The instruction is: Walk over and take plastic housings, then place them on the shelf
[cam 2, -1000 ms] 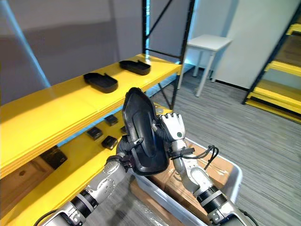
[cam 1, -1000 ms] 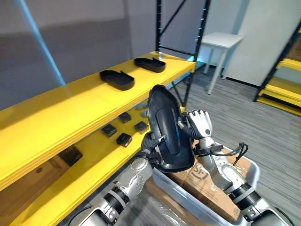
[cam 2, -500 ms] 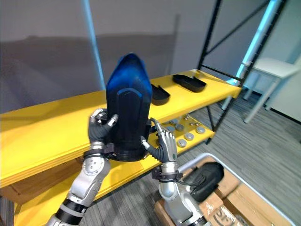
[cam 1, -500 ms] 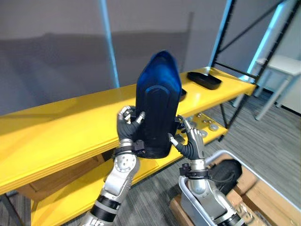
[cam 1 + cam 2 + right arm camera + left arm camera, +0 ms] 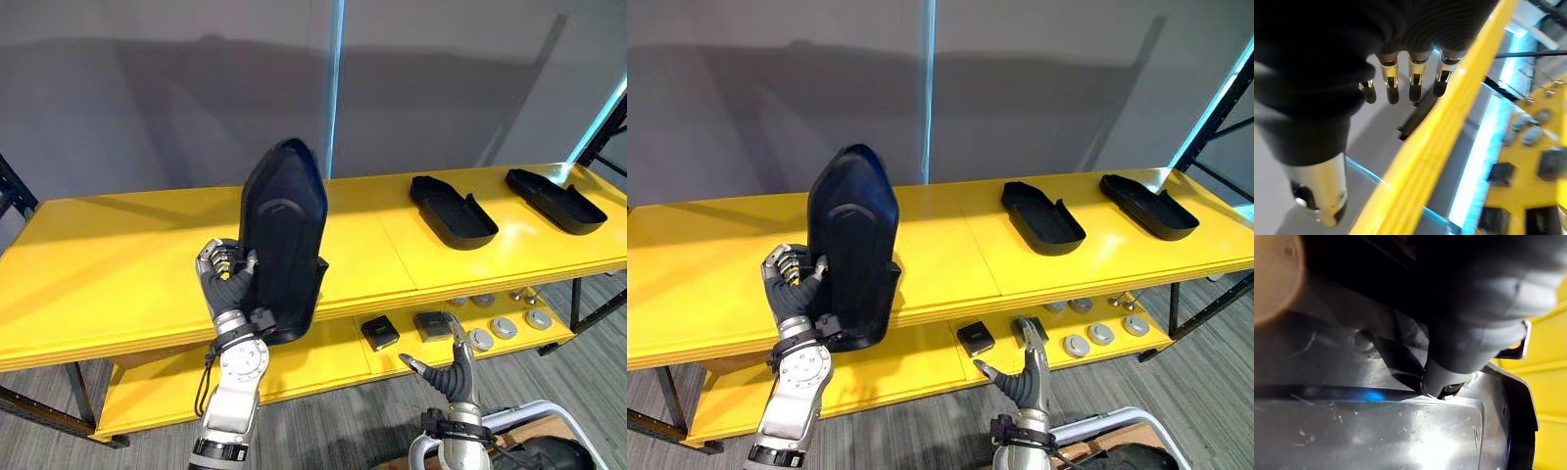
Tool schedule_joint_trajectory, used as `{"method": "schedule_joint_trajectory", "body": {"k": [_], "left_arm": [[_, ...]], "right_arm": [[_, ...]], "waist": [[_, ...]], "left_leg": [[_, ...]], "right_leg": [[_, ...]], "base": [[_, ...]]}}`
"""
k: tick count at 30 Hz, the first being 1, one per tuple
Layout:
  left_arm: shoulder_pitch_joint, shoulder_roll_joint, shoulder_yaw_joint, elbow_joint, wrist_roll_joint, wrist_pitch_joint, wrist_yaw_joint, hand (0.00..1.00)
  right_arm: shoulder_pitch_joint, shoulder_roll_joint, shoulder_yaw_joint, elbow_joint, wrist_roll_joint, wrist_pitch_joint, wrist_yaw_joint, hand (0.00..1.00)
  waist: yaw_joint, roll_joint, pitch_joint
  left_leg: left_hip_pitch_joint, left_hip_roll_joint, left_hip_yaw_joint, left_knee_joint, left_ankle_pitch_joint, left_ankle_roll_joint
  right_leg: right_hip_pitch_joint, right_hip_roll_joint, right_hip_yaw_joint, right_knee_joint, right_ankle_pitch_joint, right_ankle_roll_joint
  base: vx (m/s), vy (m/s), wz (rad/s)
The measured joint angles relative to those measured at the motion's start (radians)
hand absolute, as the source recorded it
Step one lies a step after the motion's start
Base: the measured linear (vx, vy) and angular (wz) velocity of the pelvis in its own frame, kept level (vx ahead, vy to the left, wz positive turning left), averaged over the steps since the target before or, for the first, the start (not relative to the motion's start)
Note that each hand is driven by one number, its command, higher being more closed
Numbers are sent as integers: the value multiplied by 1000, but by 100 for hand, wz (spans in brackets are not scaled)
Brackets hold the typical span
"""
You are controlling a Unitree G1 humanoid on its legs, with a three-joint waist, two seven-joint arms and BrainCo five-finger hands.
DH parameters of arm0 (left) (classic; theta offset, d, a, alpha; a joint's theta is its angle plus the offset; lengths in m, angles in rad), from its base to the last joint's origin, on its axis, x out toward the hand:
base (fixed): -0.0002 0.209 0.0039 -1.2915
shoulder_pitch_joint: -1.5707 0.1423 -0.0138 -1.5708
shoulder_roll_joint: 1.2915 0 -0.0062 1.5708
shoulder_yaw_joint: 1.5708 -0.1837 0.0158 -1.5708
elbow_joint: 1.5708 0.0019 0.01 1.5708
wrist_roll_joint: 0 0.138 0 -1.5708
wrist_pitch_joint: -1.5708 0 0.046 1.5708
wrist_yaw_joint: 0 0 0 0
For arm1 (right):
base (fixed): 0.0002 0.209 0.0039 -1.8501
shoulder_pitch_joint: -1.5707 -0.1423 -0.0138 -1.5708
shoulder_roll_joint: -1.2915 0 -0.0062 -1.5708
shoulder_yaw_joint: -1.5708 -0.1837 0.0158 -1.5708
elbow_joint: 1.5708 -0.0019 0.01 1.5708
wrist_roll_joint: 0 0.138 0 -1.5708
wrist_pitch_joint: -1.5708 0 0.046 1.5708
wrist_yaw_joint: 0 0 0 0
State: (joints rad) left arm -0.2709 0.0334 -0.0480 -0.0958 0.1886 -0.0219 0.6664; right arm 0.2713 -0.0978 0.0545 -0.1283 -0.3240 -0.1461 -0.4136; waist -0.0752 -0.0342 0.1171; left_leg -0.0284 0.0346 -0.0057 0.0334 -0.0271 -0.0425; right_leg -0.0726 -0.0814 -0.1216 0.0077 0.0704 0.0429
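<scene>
Two housings lie on the shelf, at its right part. My left hand clamps a third housing upright, maybe touching the front edge. My right hand is spread.

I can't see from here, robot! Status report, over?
Left hand grips plastic housing, upright before shelf. Right hand open, low. Two other housings rest farther right.

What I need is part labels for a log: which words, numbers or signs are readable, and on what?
None can be read.
Plastic housing in the left hand: no print shows.
Two housings on the yellow shelf: no print shows.
Small parts on the lower shelf: too small to tell.
</scene>
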Motion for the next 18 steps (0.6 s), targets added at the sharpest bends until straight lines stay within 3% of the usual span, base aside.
{"method": "schedule_joint_trajectory", "body": {"k": [4, 9, 13, 18], "left_arm": [[-25, 23, 81, 17, -57, 1, -2, 100], [-171, 112, 120, 190, -326, 9, -11, 100], [-451, 209, 91, 367, -515, 7, -28, 100], [-697, 305, -19, 582, -701, -8, -42, 100]], "right_arm": [[50, -3, -29, -124, 89, -29, 66, 0], [80, -6, -40, -175, 178, -35, 132, 0], [88, -16, 10, -174, 202, -34, 160, 0], [86, -44, 125, -172, 220, -33, 163, 0]], "waist": [[-23, 7, 4], [-50, 8, 8], [-79, 8, 38], [-85, 8, 82]], "left_leg": [[-10, 2, 45, -33, -3, -6], [-24, 3, 90, -48, -2, -8], [-54, 3, 108, -45, 7, -8], [-63, 0, 143, -38, 10, -8]], "right_leg": [[-36, 0, 20, -1, 0, 0], [-75, 5, 56, -2, 8, -2], [-110, 4, 64, -2, 19, -5], [-116, 3, 89, -29, 34, -10]], "base": [[-2, 23, -13], [7, 10, -21], [33, -1, -8], [37, 9, -16]]}}
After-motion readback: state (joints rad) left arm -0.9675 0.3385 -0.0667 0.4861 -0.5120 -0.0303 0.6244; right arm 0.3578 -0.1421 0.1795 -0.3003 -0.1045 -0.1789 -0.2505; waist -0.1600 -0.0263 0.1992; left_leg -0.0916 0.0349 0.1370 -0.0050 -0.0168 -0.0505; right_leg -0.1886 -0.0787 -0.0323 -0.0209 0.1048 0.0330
